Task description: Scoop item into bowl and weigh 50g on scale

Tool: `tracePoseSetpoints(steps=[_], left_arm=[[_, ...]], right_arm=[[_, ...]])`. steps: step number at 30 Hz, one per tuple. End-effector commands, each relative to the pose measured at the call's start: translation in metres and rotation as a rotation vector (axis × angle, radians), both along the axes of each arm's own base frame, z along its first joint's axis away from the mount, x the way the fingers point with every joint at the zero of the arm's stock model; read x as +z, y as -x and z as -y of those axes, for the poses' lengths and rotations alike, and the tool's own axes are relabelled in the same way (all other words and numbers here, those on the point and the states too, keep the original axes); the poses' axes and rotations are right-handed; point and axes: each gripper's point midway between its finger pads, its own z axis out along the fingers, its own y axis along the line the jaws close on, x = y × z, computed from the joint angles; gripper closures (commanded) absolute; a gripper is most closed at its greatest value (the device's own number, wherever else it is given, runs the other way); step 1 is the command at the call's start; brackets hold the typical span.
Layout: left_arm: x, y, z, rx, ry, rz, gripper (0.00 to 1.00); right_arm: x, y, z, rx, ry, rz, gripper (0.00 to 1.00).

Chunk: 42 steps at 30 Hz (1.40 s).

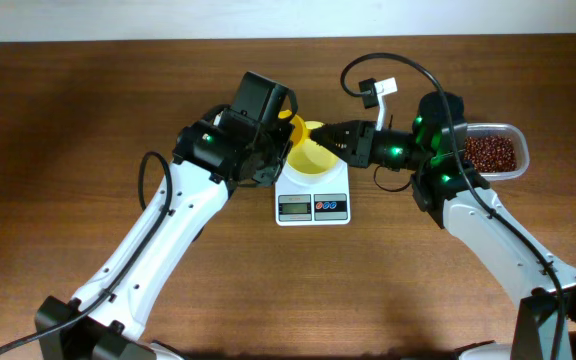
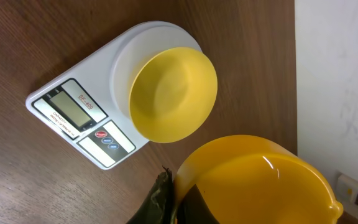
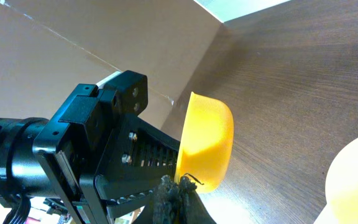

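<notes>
The pale yellow bowl (image 1: 308, 160) sits empty on the white scale (image 1: 313, 207); both also show in the left wrist view, the bowl (image 2: 174, 93) on the scale (image 2: 73, 109). A small yellow scoop (image 1: 305, 131) hangs just behind the bowl and is empty inside (image 2: 260, 180). My left gripper (image 2: 173, 199) is shut on the scoop's rim. My right gripper (image 3: 179, 190) comes from the right and is shut at the scoop's lower edge (image 3: 207, 143). The red-brown beans (image 1: 490, 152) lie in a clear container at the far right.
The clear container (image 1: 516, 140) stands behind my right arm's elbow. A black cable with a white tag (image 1: 378, 88) loops above the right arm. A pale wall edge borders the table's far side (image 2: 340, 74).
</notes>
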Motion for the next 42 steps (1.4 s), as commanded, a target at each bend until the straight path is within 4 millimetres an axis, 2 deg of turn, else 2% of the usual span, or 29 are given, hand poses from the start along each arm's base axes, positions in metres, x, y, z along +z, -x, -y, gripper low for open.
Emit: tracePoseSetpoints(steps=[1,2,3,4,5,6,11,13,21,25,29,31,34,36,39,42], left_arm=[[-0.001,0.0,0.0,0.01,-0.004,-0.005,0.93],[-0.001,0.0,0.0,0.01,-0.004,-0.005,0.82],[-0.001,0.0,0.0,0.01,-0.004,-0.005,0.54],[-0.001,0.0,0.0,0.01,-0.004,-0.005,0.41],[-0.001,0.0,0.0,0.01,-0.004,-0.005,0.18],[-0.001,0.0,0.0,0.01,-0.004,-0.005,0.01],[0.0,-0.001,0.0,0.01,-0.002,-0.002,0.01],[0.003,-0.003,0.002,0.007,0.01,0.013,0.01],[0.042,0.007,-0.005,0.006,0.049,0.105,0.01],[0.061,0.012,-0.024,0.058,0.006,0.168,0.01],[0.059,0.015,-0.033,0.079,-0.032,0.163,0.01],[0.057,0.013,-0.05,0.133,-0.11,0.176,0.01],[0.057,0.013,-0.058,0.159,-0.151,0.181,0.01],[0.057,0.013,-0.058,0.159,-0.151,0.181,0.01],[0.057,0.013,-0.058,0.159,-0.15,0.181,0.01],[0.057,0.013,-0.058,0.16,-0.15,0.182,0.01]], right_arm=[[0.009,0.005,-0.005,0.039,-0.01,0.04,0.96],[0.009,0.005,-0.005,0.039,-0.01,0.04,0.96],[0.009,0.005,-0.005,0.039,-0.01,0.04,0.96],[0.009,0.005,-0.005,0.039,-0.01,0.04,0.96],[0.009,0.005,-0.005,0.039,-0.01,0.04,0.96],[0.009,0.005,-0.005,0.039,-0.01,0.04,0.96],[0.008,0.005,-0.005,0.038,-0.009,0.037,0.96],[0.0,0.001,-0.003,0.002,0.011,-0.002,0.96],[-0.008,-0.019,0.006,-0.123,0.049,-0.014,0.96],[-0.012,-0.026,0.012,-0.187,0.073,-0.031,0.96],[-0.021,-0.029,0.025,-0.28,0.149,-0.055,0.96],[-0.02,-0.028,0.036,-0.34,0.209,-0.049,0.96],[-0.008,-0.024,0.058,-0.445,0.312,-0.034,0.96],[0.0,-0.02,0.079,-0.541,0.403,-0.035,0.96],[0.012,-0.004,0.124,-0.735,0.551,-0.067,0.96],[0.035,0.02,0.162,-0.886,0.64,-0.064,0.96]])
